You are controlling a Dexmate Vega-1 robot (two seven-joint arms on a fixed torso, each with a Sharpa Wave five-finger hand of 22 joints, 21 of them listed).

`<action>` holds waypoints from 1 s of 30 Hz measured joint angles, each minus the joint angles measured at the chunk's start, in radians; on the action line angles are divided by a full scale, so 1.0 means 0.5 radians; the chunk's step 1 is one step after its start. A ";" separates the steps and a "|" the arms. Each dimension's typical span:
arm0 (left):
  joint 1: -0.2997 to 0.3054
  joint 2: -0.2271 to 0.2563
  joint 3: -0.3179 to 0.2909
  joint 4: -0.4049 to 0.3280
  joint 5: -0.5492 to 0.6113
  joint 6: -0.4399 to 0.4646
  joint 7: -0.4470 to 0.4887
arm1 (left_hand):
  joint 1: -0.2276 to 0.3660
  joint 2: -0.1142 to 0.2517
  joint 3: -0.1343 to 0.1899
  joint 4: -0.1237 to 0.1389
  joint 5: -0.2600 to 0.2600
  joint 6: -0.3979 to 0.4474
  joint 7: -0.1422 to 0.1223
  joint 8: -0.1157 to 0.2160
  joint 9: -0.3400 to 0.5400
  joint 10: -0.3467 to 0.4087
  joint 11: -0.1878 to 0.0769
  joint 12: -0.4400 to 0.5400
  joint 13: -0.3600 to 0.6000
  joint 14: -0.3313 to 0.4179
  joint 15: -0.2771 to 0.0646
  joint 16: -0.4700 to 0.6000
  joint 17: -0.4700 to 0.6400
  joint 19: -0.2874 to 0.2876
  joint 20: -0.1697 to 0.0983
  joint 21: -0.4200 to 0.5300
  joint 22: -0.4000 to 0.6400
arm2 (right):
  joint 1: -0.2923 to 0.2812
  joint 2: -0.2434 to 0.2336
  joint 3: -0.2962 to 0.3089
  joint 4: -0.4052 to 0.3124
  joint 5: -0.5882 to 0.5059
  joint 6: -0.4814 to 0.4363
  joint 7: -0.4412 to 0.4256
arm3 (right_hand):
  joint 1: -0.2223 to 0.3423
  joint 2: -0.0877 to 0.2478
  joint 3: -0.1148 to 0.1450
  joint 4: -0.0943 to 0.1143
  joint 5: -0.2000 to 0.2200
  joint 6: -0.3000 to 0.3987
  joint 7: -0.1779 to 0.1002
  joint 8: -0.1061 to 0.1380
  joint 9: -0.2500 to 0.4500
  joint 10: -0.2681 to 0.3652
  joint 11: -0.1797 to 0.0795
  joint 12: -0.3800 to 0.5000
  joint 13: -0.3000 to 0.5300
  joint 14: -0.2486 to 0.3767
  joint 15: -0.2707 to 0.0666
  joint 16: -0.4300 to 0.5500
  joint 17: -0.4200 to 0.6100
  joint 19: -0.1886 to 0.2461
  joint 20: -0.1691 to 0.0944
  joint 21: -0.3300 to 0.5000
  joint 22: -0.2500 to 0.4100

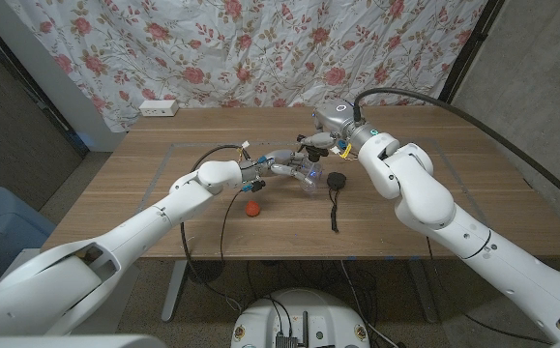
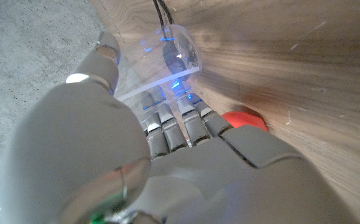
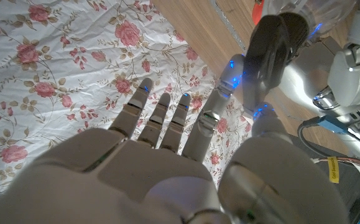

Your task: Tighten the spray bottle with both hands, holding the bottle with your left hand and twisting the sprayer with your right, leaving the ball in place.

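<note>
Table, wood, carries everything; both arms converge on its middle; right arm comes in from the near-right, left arm from the near-left. Bottle, clear plastic, is held up above mid-table, roughly upright, with its sprayer end on top; exact tilt hard to read. Left hand wraps the bottle from the left; in the left wrist view its fingers curl around the clear body; judged a firm hold. Right hand hangs over the sprayer from the right; in the right wrist view its fingers are spread and straight, while the thumb side lies against the dark sprayer; whether it truly pinches the sprayer I cannot tell. A black corded object lies just right of the bottle. Ball, red, rests on the table just beside the left hand, near side, apart from the bottle; judgement: the twist needs the right hand closed on the sprayer, and the left wrist kept off the ball.
</note>
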 measured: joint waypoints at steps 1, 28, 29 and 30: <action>0.002 0.001 0.000 -0.004 0.000 0.001 0.001 | 0.000 0.000 0.000 0.000 0.000 0.000 0.000 0.000 0.000 0.000 0.000 -0.001 0.000 0.000 0.000 0.000 0.000 0.000 0.000 0.000 0.000 | -0.001 0.004 -0.001 0.000 -0.012 -0.005 0.008 | 0.000 0.000 0.000 0.000 0.000 0.007 0.007 0.002 -0.001 0.010 0.004 0.000 0.000 0.001 0.000 0.000 0.000 0.007 -0.007 0.000 0.000; 0.046 0.047 -0.020 -0.104 -0.001 0.024 0.030 | 0.000 0.000 0.000 0.000 -0.002 0.014 0.022 0.000 -0.002 0.020 0.020 0.002 0.000 0.011 -0.011 -0.008 0.001 0.000 0.000 0.000 0.000 | -0.117 0.308 -0.024 0.017 -0.365 -0.200 0.221 | 0.117 0.081 0.058 -0.058 0.001 0.211 0.098 0.128 0.030 0.118 -0.010 -0.009 -0.006 0.097 -0.003 0.039 -0.005 0.028 -0.014 0.000 0.000; 0.047 0.048 -0.020 -0.104 -0.002 0.024 0.030 | 0.000 0.000 0.000 0.000 -0.002 0.014 0.022 0.000 -0.002 0.020 0.020 0.002 0.000 0.011 -0.011 -0.008 0.001 0.000 0.000 0.000 0.000 | -0.122 0.322 -0.024 0.019 -0.371 -0.207 0.221 | 0.126 0.089 0.058 -0.058 0.001 0.214 0.102 0.131 0.031 0.124 -0.003 -0.009 -0.006 0.097 -0.003 0.039 -0.005 0.028 -0.014 0.000 0.000; 0.047 0.049 -0.021 -0.104 -0.002 0.024 0.027 | 0.000 0.000 0.000 0.000 -0.002 0.014 0.022 0.000 -0.002 0.020 0.020 0.002 0.000 0.011 -0.011 -0.008 0.001 0.000 0.000 0.000 0.000 | -0.125 0.327 -0.024 0.019 -0.373 -0.210 0.221 | 0.126 0.090 0.066 -0.066 0.001 0.213 0.116 0.131 0.033 0.124 -0.003 -0.009 -0.006 0.097 -0.003 0.039 -0.005 0.028 -0.014 0.000 0.000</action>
